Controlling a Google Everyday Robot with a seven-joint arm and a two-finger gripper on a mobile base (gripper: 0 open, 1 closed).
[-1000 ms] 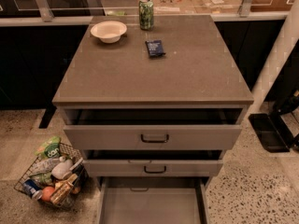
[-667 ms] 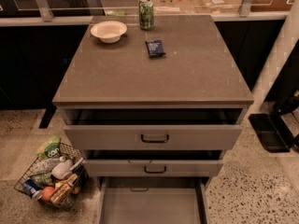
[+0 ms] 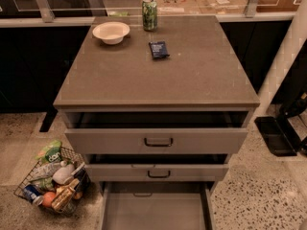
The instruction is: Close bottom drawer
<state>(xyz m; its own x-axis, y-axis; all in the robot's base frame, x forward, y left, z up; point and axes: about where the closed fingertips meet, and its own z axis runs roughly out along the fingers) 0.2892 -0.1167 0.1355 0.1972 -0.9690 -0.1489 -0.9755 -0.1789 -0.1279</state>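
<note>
The grey cabinet (image 3: 158, 71) stands in the middle of the camera view. Its bottom drawer (image 3: 156, 212) is pulled far out toward me. I see its plain grey inside and side walls; its front and handle are cut off by the lower frame edge. The middle drawer (image 3: 192, 172) and the uppermost drawer (image 3: 201, 141) each stand a little open, with dark loop handles. The gripper is not in view.
On the cabinet top are a white bowl (image 3: 111, 32), a green can (image 3: 149, 14) and a dark packet (image 3: 159, 50). A wire basket of groceries (image 3: 53, 181) sits on the floor at the left. A black dustpan-like object (image 3: 276, 135) and a white post (image 3: 288, 61) are at the right.
</note>
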